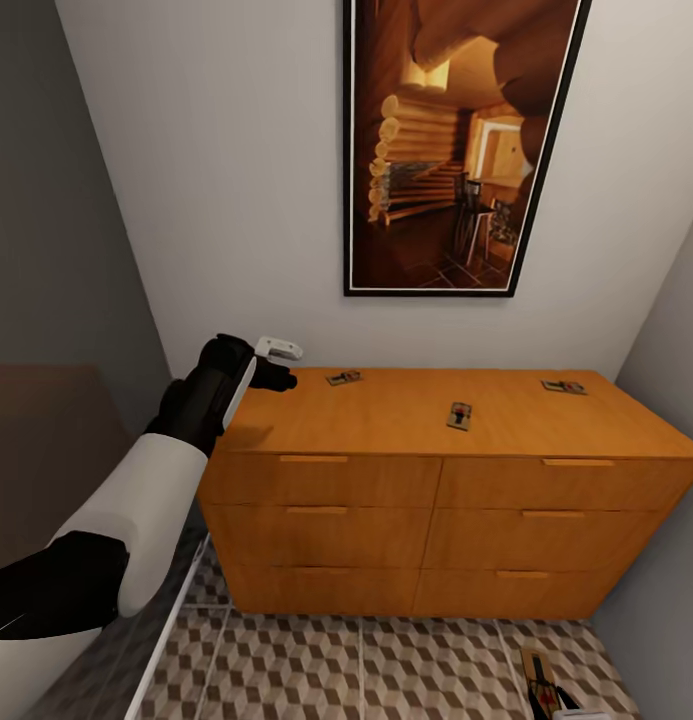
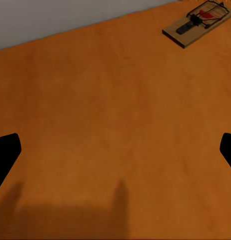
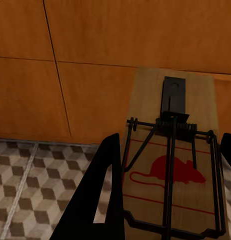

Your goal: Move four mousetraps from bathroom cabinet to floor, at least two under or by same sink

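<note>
Nearest, low at the right of the head view, the right gripper is clamping its dark fingers on either side of a mousetrap, a flat tan wooden board crossed by dark wire with a red mouse outline printed on it. In the head view that held trap is showing above the floor, whose square tiles are carrying a brown, beige and white cube pattern. Behind it in the right wrist view, the smooth orange-brown drawer fronts are filling the background.

The left arm, white shell with black joints, is reaching up from the left side. Its left gripper is hovering over the left end of the cabinet, a wide low chest of drawers in warm, lightly grained wood with flat bar handles. In the left wrist view the two black fingertips are standing wide apart with nothing between them, only bare cabinet top below.

Three more traps are lying flat on that top: one trap near the back, close to the left gripper and seen again in the left wrist view; a middle trap toward the front; and a far-right trap, well apart from the others.

Farthest back, a tall dark-framed picture of a log interior is hanging on the pale, plain wall.
</note>
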Controlling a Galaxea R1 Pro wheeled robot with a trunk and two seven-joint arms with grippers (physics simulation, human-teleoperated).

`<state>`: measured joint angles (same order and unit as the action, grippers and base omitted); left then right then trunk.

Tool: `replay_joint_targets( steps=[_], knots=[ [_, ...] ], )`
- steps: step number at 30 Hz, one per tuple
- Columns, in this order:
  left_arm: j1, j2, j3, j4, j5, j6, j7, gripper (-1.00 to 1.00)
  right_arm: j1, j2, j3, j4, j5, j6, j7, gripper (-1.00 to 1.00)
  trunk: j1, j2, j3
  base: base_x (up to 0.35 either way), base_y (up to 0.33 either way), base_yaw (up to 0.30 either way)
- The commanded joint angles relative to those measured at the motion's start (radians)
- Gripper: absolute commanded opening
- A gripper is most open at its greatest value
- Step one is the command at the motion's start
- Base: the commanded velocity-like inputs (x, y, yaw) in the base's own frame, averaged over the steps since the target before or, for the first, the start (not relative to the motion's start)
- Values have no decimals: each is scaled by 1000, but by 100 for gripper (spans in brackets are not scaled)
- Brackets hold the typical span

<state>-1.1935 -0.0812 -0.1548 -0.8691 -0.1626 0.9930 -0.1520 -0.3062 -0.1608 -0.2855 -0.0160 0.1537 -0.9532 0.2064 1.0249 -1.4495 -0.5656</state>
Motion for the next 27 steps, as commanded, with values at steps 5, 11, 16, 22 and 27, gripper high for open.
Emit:
replay_joint_targets(
  steps=[5, 11, 16, 22, 27],
  knots=[
    [-1, 0, 0, 18, -11, -13, -47, 100, -1, -1, -9, 1, 9, -3, 2, -100, 0, -1, -1, 80, 0, 0],
    [0, 28, -2, 26, -14, -79, -204, 100, -1, -2, -9, 1, 9, -3, 3, -100, 0, -1, -1, 16, 0, 0],
    [-1, 62, -2, 38, -18, -143, -310, 100, 7, -3, -9, 3, 9, 32, 4, -100, 0, -1, -1, 1, 0, 0],
    [-1, 85, -12, 36, -20, -160, -323, 100, 56, -3, -9, 3, 9, 125, 13, -100, 0, -1, -1, 0, 0, 0],
    [-1, 123, -92, 36, -19, -212, -360, 100, 79, -1, -9, 2, 9, 134, 13, -100, 0, -1, -1, 0, 0, 0]
  ],
)
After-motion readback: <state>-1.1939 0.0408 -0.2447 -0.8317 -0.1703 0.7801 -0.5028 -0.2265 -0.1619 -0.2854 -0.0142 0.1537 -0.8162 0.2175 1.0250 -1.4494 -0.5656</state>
